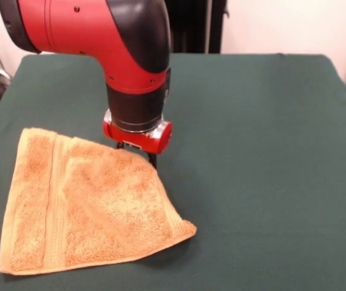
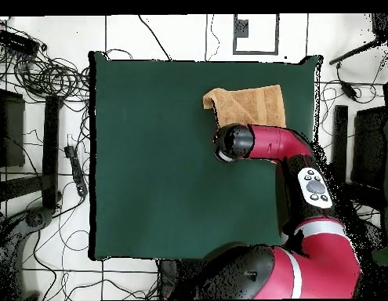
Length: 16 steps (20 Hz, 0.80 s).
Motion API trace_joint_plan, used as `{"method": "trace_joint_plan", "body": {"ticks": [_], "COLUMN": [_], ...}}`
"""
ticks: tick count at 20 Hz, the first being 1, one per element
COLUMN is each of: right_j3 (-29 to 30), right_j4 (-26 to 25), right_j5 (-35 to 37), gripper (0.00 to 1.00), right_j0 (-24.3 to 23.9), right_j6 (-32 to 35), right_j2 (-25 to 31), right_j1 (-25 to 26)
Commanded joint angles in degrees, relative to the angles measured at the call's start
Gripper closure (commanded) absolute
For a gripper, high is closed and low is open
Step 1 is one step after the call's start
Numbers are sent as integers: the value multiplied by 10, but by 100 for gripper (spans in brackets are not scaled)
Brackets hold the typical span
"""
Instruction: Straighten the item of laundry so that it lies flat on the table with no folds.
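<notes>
The orange-tan towel point(image 1: 88, 206) lies at the front left of the green table point(image 1: 270, 151). Its left border band lies flat. Its right side runs as a slanted edge from a pointed corner up to my gripper, so the cloth does not show as a square. My gripper point(image 1: 136, 154) stands at the towel's far right edge. Its two dark fingers point(image 1: 153, 159) are apart, with their tips at the cloth. In the overhead view the towel point(image 2: 248, 106) lies near the table's top edge, and the arm's wrist point(image 2: 232, 143) covers the gripper. No white tag shows.
The table point(image 2: 165, 157) stretches wide to the right of the towel in the front view. Cables and stands lie on the floor point(image 2: 40, 117) round the table. The arm's elbow point(image 2: 314, 188) hangs over the table's side in the overhead view.
</notes>
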Motion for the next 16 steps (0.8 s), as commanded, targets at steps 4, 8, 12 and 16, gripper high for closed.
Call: {"method": "trace_joint_plan", "body": {"ticks": [4, 8, 12, 16], "right_j3": [-24, 35, 46, 41], "right_j4": [-55, -34, -40, -65], "right_j5": [35, 38, 33, 16], "gripper": [0, 0, 0, 0], "right_j0": [16, 21, 31, 46], "right_j6": [-15, -3, 3, 4], "right_j2": [-53, -51, -62, -86], "right_j1": [-9, -66, -105, -138]}}
